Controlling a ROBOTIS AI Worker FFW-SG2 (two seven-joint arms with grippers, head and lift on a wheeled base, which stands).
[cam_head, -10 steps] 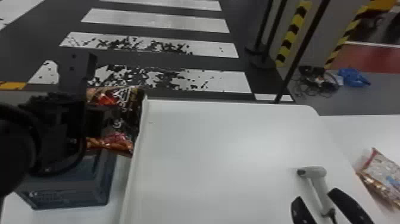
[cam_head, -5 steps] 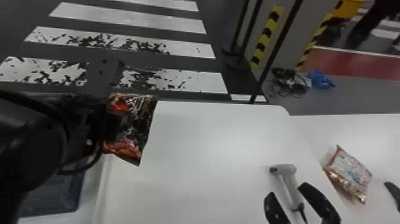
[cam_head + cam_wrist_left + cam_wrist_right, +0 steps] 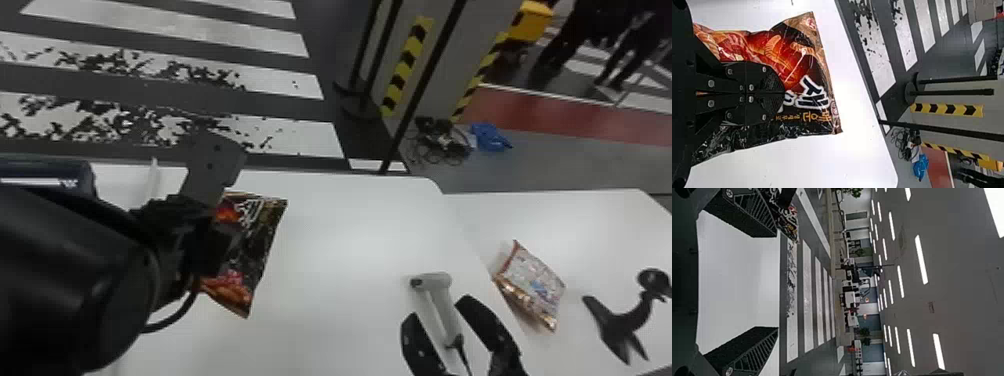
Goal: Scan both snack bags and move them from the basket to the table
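Step in hand, my read: the bag in the left gripper is over the bench and due for its scan.

Near to far, head view. Bottom, right of centre: right gripper (image 3: 436, 308), fingers spread, nothing clamped. Scanner (image 3: 441, 312) shows between those fingers, cord toward the bottom edge; can't tell the height gap. Left of centre: left gripper (image 3: 783, 93) clenched on the dark snack bag (image 3: 257, 245), pinched flat, printed face up, over the white bench (image 3: 340, 225). Right side: other snack bag (image 3: 532, 287) lying on the second white surface, black stand (image 3: 622, 322) beside it. Left edge: dark blue basket (image 3: 45, 172), partly behind the arm.

Next move: lower the bag onto the bench and open left gripper, right gripper staying open by the scanner. Can't tell if the other bag is scanned. Watch: limp film may fold over the code.
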